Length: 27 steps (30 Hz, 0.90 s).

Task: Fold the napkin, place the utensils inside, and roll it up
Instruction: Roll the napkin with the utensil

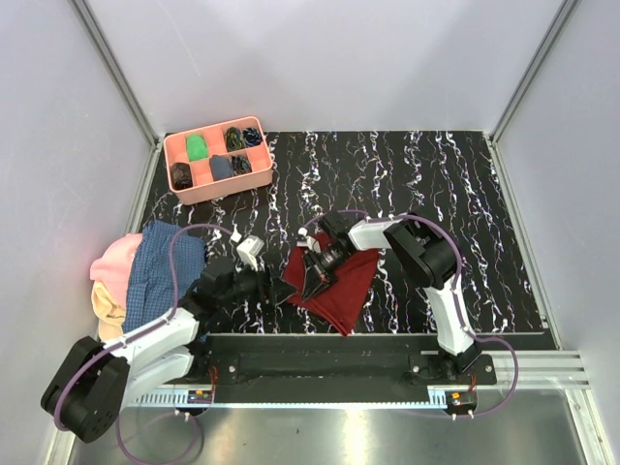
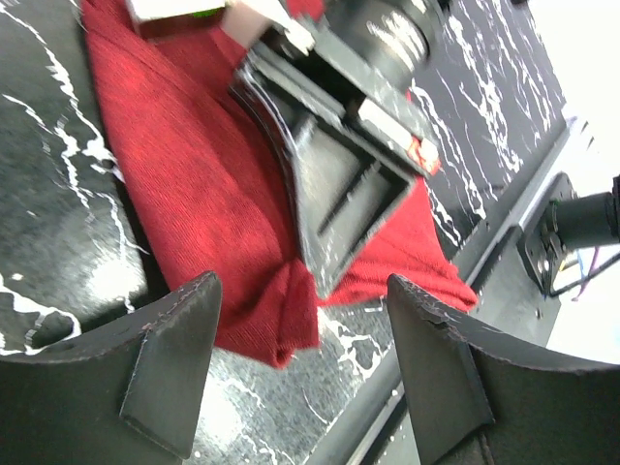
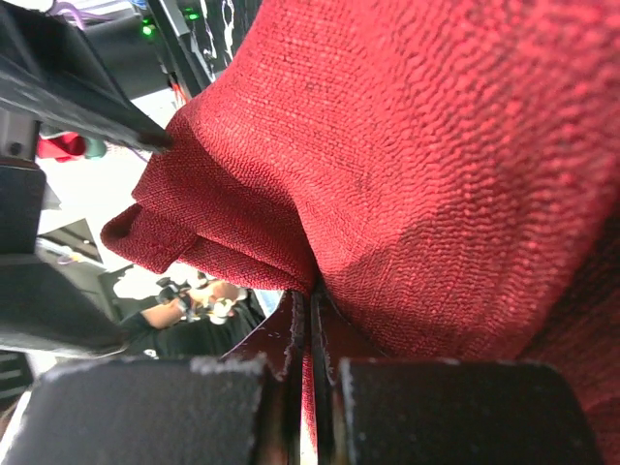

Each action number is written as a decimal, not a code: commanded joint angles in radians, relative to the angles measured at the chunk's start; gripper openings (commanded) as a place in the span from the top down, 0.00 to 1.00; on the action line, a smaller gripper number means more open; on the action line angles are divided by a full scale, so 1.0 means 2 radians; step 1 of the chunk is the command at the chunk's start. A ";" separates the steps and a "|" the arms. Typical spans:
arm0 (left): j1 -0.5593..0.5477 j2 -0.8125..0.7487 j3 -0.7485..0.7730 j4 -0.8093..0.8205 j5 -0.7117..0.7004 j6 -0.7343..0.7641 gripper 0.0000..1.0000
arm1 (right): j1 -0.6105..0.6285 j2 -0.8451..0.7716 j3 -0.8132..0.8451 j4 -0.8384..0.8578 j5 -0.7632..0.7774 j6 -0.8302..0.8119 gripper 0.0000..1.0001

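A black table top [image 1: 436, 194] veined with white marbling lies under me, closed in by plain grey walls [image 1: 320, 58], with a metal rail [image 1: 523, 363] along the bottom of the overhead view. In the upper left of that view sits a salmon-pink compartment bin [image 1: 225, 190] holding small bundles, one of them green. At the left edge lies a heap of a blue checked cloth [image 1: 165, 266], a pink cloth [image 1: 114, 266] and a yellowish cloth [image 1: 107, 308].

The napkin [image 1: 354, 281] lies just below the middle of the overhead view, dark red, with one pointed corner toward the rail. Its left side is lifted and bunched.

My right gripper [image 1: 315, 276] is clamped tight on that bunched part: in the right wrist view its black jaws meet at the bottom with a thin layer of red cloth pinched between them. Above them the coarse, ribbed weave swells in a soft rounded fold with a doubled hem at the left.

My left gripper [image 1: 276, 288] stands wide and holds nothing. In the left wrist view its two matte black wedge-shaped fingers [image 2: 174, 358] frame the napkin's lower corner. I cannot tell whether they touch it.
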<state>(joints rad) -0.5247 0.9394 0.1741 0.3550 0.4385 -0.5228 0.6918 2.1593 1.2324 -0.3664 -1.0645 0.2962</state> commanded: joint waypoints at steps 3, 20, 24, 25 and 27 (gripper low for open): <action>-0.011 0.007 -0.010 0.030 0.006 0.020 0.28 | -0.014 0.021 0.020 -0.009 -0.019 0.001 1.00; -0.017 0.060 0.011 0.019 -0.017 0.037 0.59 | -0.025 0.034 0.027 -0.013 -0.029 0.002 1.00; -0.017 0.073 0.023 -0.005 -0.034 0.035 0.81 | -0.028 0.029 0.030 -0.014 -0.027 0.005 1.00; -0.017 0.075 0.026 -0.010 -0.044 0.034 0.87 | -0.028 0.025 0.031 -0.015 -0.028 0.007 1.00; -0.017 0.079 0.038 -0.038 -0.055 0.029 1.00 | -0.028 0.017 0.033 -0.015 -0.027 0.008 1.00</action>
<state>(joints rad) -0.5518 1.0794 0.1894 0.3344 0.3912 -0.4656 0.6540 2.2066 1.2606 -0.3874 -1.1362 0.2932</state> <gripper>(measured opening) 0.074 0.014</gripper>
